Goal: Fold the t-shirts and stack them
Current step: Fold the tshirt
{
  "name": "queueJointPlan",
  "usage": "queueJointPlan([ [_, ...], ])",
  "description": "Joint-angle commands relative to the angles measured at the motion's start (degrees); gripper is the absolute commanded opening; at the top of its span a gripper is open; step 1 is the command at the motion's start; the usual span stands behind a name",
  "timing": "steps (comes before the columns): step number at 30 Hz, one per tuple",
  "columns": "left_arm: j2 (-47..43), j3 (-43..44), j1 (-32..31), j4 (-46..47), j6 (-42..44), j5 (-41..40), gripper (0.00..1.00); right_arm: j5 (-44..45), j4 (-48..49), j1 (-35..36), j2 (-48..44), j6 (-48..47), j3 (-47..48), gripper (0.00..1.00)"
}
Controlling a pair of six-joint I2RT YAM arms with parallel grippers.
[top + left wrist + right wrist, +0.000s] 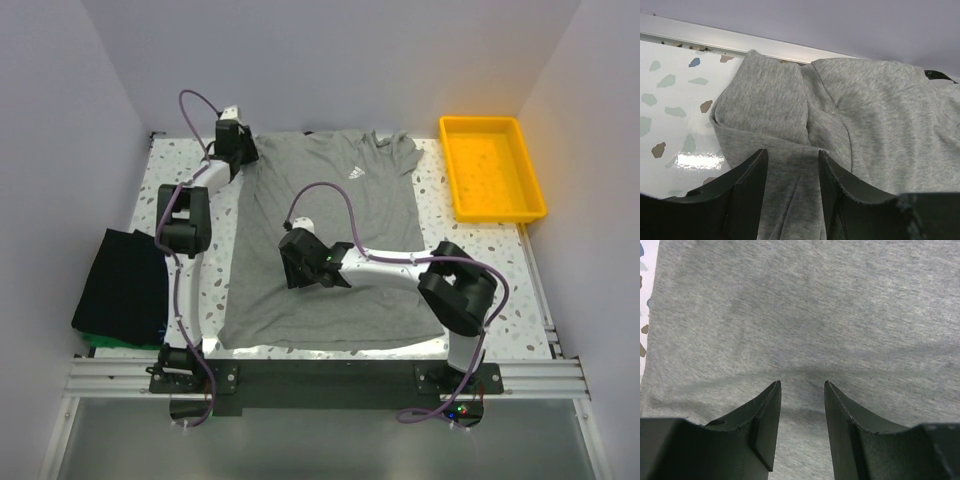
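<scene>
The left hand (791,152) is reached out to the far end of the surface (170,160). Its two fingers stand about halfway apart and astride a rumpled sleeve of the grey t-shirt (385,215). A ridge of cloth lies in the gap, but nothing looks pinched, and bare speckled top shows just to its left. The right hand (802,383) is nearer to the arms' bases and a little to the right of the left one. It points down over the middle of the same shirt, with its fingers likewise half apart and holding nothing. Only flat grey cloth spreads out from it on every side, and I can't tell whether the tips touch it. Well to the left of both hands, near the front edge, a folded black t-shirt (125,280) lies on a green t-shirt (100,342), of which only a sliver shows. Far off to the right of the hands, at the back corner, sits a yellow tray (495,213).
</scene>
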Motion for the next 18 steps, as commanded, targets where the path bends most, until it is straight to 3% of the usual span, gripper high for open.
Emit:
queueJointPlan([
  [1, -3.5, 1.7, 0.2, 3.8, -0.7, 1.4, 0.49, 2.2, 1.7, 0.4, 0.9, 0.3, 2.4, 0.43],
  [18, -0.4, 4.8, -0.8, -0.3, 2.0, 0.7, 0.39, 2.8, 1.9, 1.3, 2.0, 0.5, 3.0, 0.43],
])
